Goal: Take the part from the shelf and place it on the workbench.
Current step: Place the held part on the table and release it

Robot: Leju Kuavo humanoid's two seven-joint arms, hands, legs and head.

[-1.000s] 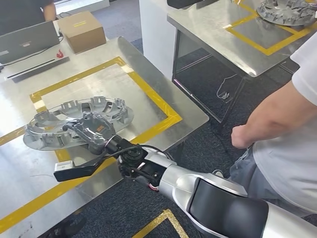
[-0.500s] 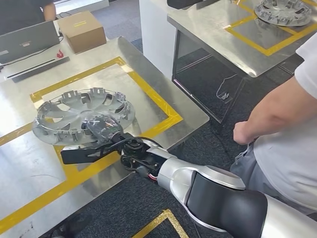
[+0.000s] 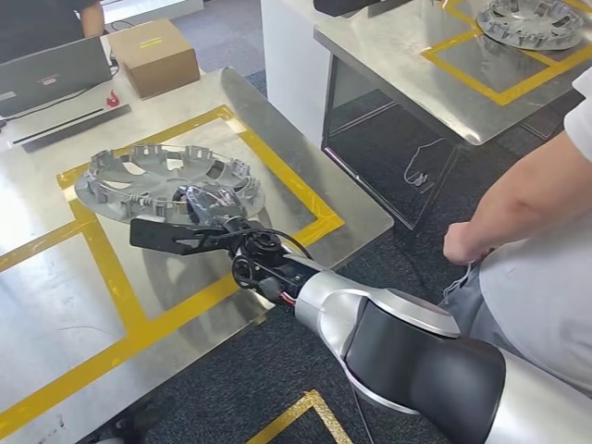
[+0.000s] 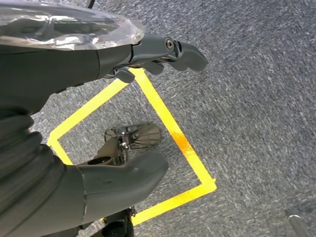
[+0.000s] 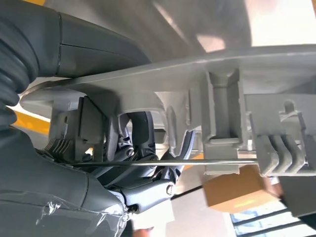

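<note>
Gripping the wheel cover [image 3: 167, 180] over the workbench [image 3: 63, 305], right hand [image 3: 209, 208] fingers [image 5: 141, 128] closed on its rim; left hand [image 4: 93, 113] spread, empty

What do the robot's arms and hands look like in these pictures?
The right arm has glossy silver shells, a black panel and thin black and red cables at the wrist. The right hand is dark grey. The left hand has a grey ribbed cover, a thick grey thumb and clear tape.
</note>
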